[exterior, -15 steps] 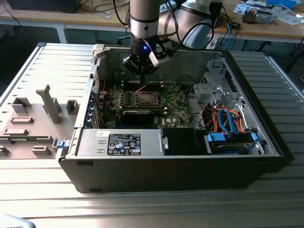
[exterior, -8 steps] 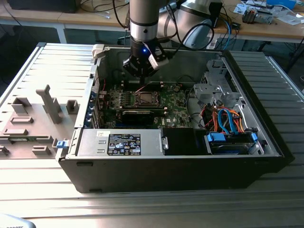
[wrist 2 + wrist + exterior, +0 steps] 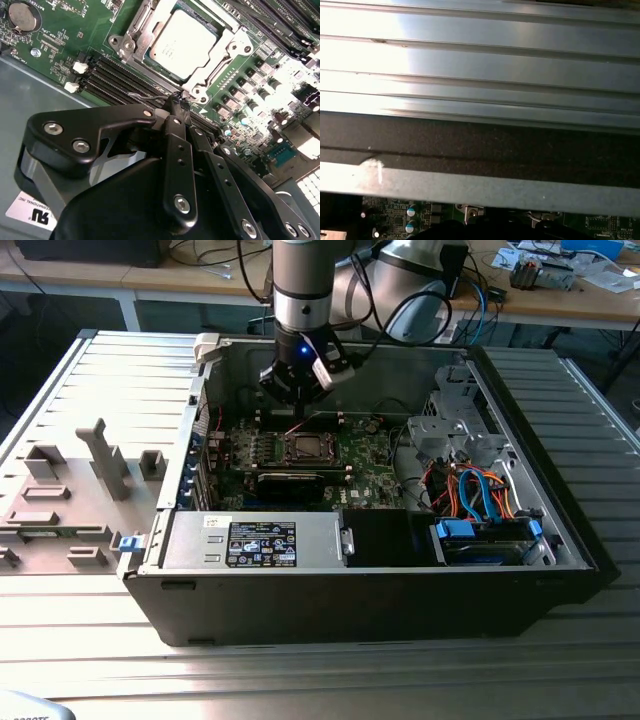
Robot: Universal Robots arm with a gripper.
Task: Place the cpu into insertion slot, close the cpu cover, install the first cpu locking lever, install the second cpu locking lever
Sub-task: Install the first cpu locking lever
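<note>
The cpu (image 3: 182, 42) lies flat in the insertion slot (image 3: 303, 447) on the green motherboard, its silver top showing. The cpu cover (image 3: 230, 50) is down around it as a silvery frame. My gripper (image 3: 177, 102) hangs inside the open computer case just behind the socket in the exterior view (image 3: 300, 390). Its black fingers are shut together. A thin wire locking lever (image 3: 147, 96) runs right up to the fingertips beside the socket's edge. Whether the tips pinch the wire or only touch it, I cannot tell.
Black memory slots (image 3: 120, 75) lie beside the socket. In the case, the power supply (image 3: 255, 540) sits in front and a drive cage with blue cables (image 3: 480, 510) at the exterior view's right. The case wall (image 3: 470, 150) is close by. Grey fixtures (image 3: 70, 490) stand on the ridged table.
</note>
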